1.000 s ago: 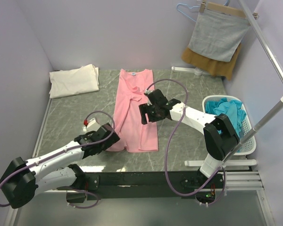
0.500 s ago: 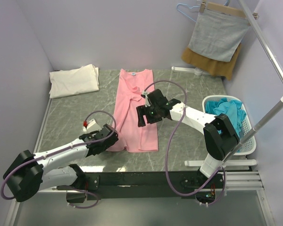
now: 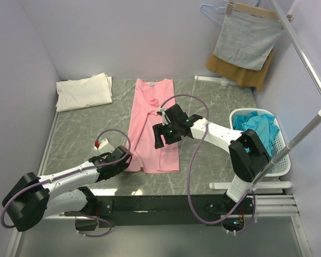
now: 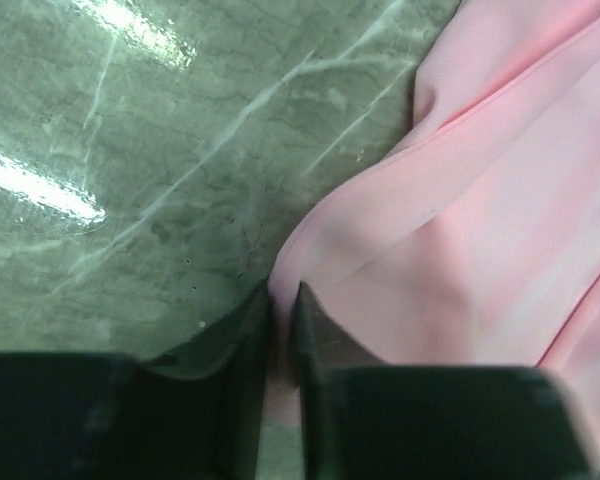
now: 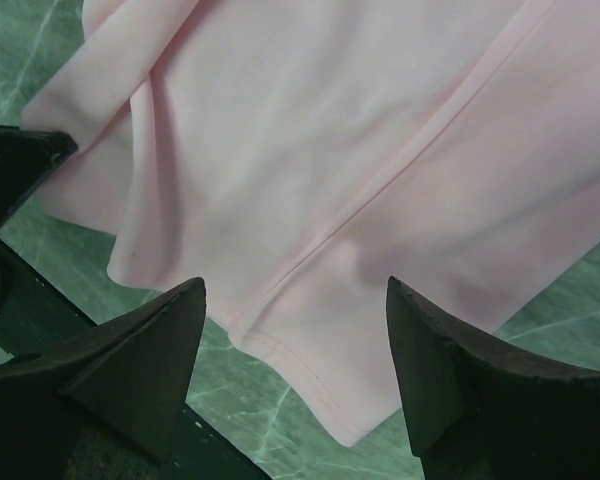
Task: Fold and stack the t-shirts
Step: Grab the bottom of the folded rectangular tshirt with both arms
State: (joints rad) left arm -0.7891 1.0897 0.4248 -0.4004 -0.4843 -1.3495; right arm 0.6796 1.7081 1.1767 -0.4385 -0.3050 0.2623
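Observation:
A pale pink t-shirt (image 3: 144, 131) lies lengthwise on the grey marble table, folded narrow, neck toward the back. My left gripper (image 3: 128, 160) sits at its near left corner, shut on the edge of the pink cloth (image 4: 480, 220), which shows pinched between the fingers at the left gripper (image 4: 283, 300). My right gripper (image 3: 160, 140) hovers open over the shirt's lower half. In the right wrist view the pink t-shirt (image 5: 330, 130) and its hem lie below the right gripper (image 5: 295, 285), with nothing between the fingers. A folded cream-white t-shirt (image 3: 84, 91) rests at the back left. Teal-blue t-shirts (image 3: 259, 128) fill a basket.
The white basket (image 3: 282, 147) stands at the table's right edge. A grey cloth on a hanger (image 3: 247, 38) and a mustard-brown cloth (image 3: 241, 74) hang at the back right. A slanted metal rail (image 3: 310, 128) runs along the right side.
My left gripper has closed on the near left corner of the pink shirt. My right gripper has shifted slightly left and toward the near edge above the shirt, still open.

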